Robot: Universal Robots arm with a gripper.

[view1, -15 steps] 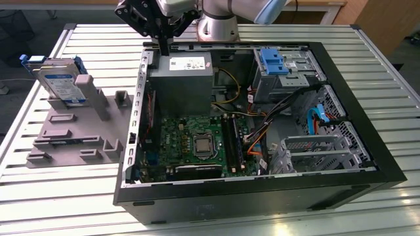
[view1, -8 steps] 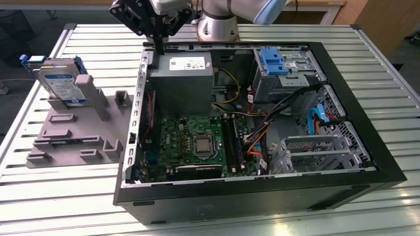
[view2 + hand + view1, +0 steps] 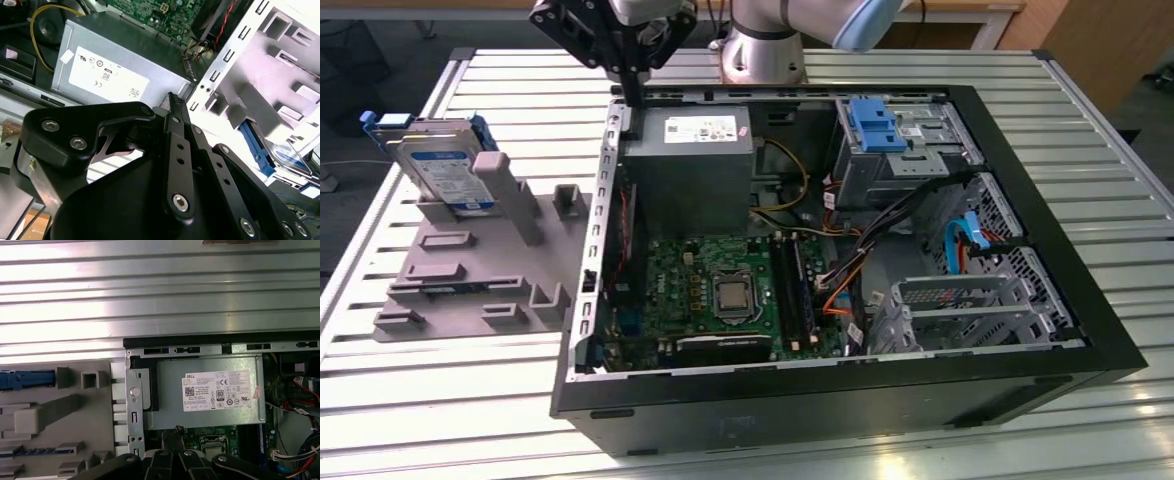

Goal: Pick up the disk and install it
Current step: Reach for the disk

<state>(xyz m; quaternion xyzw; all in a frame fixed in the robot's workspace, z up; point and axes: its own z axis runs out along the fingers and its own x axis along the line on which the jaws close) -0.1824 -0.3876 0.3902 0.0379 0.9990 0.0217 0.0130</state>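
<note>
Evidently one disk [image 3: 443, 172] stands racked; one claw [image 3: 631, 97], closed.

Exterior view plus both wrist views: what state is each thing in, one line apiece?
gripper: shut, empty, over the case's corner by the power supply.
disk: standing on edge in the grey holder, outside the case, untouched.
computer case: lying on its side, side panel off, inside exposed.
blue bracket: in the case, no drive in it.
</note>
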